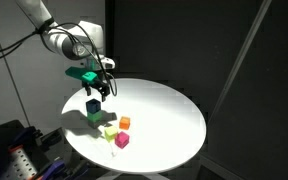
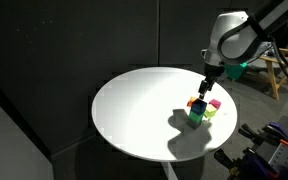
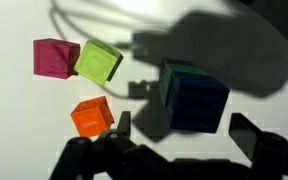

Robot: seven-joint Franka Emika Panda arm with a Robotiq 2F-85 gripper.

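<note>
Overhead, in an exterior view, the end effector (image 1: 104, 88) hangs above the round white worktop (image 1: 174, 110), its fingers spread and holding nothing. Just below it, slightly to one side, stands the dark blue cube (image 1: 92, 104), which sits on a green cube (image 1: 94, 119). A yellow-green cube (image 1: 109, 131), an orange cube (image 1: 124, 123) and a magenta cube (image 1: 122, 141) lie near this stack, apart from it.

In an exterior view taken from another place, the end effector (image 2: 206, 88) is over the cluster and clear of the dark blue cube (image 2: 197, 110). The loose cubes crowd close beside the stack.

In the wrist view, the dark blue cube (image 3: 194, 97) lies right of centre, ahead of the two dark fingers (image 3: 256, 138) at the lower edge. The orange cube (image 3: 92, 116) sits just beside the opposite finger.

The step in hand appears to be an approach to the dark blue cube. It is best done by centring the open jaws over the cube and squaring them to its flat faces. The descent should be straight, with the near finger kept off the orange cube. The grip should take only the upper cube, gently, since the stack could topple.
</note>
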